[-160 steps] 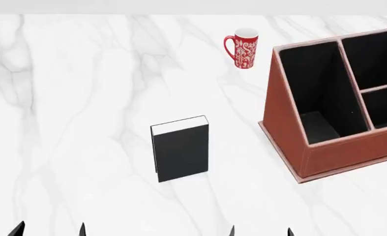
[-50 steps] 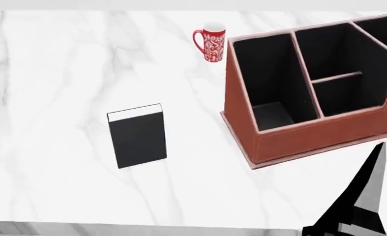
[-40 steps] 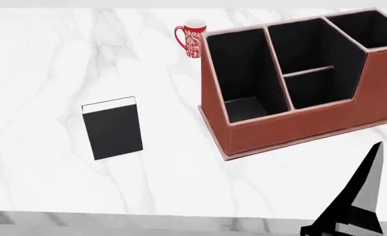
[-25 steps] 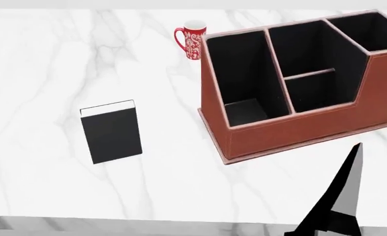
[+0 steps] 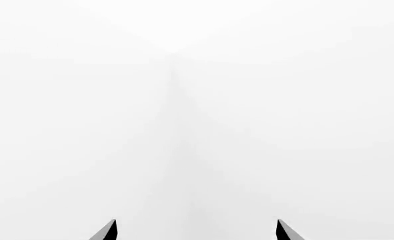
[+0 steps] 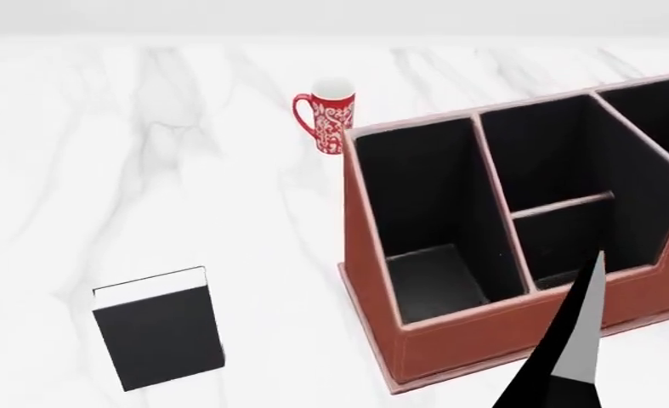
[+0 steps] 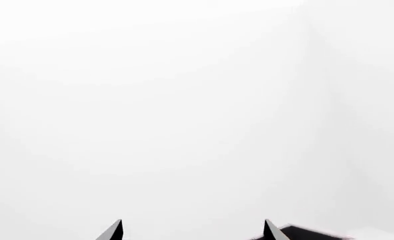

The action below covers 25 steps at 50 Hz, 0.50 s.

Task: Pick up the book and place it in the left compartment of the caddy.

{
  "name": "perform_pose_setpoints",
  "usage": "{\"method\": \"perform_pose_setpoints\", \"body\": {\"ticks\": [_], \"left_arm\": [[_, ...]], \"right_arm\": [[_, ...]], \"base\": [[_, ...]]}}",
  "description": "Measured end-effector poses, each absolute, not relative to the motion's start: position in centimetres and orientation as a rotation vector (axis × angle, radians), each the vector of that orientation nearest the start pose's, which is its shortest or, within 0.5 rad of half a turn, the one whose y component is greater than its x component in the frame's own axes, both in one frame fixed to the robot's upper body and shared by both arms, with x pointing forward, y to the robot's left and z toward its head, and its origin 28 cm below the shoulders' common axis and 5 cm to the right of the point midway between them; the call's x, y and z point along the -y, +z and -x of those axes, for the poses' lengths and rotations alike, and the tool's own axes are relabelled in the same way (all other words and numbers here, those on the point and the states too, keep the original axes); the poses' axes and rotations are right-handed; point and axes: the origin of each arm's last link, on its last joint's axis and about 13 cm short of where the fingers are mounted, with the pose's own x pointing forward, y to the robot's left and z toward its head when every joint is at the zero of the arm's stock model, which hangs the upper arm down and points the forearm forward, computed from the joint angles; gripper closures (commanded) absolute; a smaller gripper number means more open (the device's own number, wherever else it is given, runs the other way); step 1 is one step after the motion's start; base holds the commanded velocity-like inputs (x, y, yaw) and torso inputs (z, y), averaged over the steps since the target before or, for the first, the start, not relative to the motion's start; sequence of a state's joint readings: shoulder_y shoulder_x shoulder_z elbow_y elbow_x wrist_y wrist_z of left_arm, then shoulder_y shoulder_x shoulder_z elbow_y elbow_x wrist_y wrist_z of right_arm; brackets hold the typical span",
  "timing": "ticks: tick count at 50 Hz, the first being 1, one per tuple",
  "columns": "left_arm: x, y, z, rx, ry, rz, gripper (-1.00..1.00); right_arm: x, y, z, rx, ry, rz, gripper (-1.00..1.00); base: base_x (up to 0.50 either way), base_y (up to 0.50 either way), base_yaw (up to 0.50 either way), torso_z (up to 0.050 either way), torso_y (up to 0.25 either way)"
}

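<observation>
Head view shows the book (image 6: pixel 156 330) standing upright on the marble table (image 6: pixel 141 170), well left of the caddy (image 6: pixel 516 255), whose long left compartment (image 6: pixel 425 221) stands empty. My right gripper (image 7: pixel 193 234) and left gripper (image 5: pixel 197 232) are both spread apart, holding nothing. I judge the book stiff, fairly heavy and smooth-covered, so I would pinch it across the spine and page edges, near its middle, firmly.
</observation>
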<state>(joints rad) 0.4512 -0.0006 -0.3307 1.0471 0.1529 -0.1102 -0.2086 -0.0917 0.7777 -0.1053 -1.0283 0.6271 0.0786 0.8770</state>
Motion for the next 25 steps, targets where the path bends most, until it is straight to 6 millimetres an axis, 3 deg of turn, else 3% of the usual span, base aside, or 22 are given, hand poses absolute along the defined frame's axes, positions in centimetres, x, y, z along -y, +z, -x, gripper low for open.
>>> {"method": "perform_pose_setpoints", "body": {"ticks": [25], "left_arm": [[-25.57, 15.74, -8.81, 0.503, 0.509, -0.311, -1.0]], "right_arm": [[12.34, 19.85, -12.78, 0.534, -0.126, -0.159, -1.0]], "base": [[0.49, 0.0, 0.0, 0.0, 0.001]]}}
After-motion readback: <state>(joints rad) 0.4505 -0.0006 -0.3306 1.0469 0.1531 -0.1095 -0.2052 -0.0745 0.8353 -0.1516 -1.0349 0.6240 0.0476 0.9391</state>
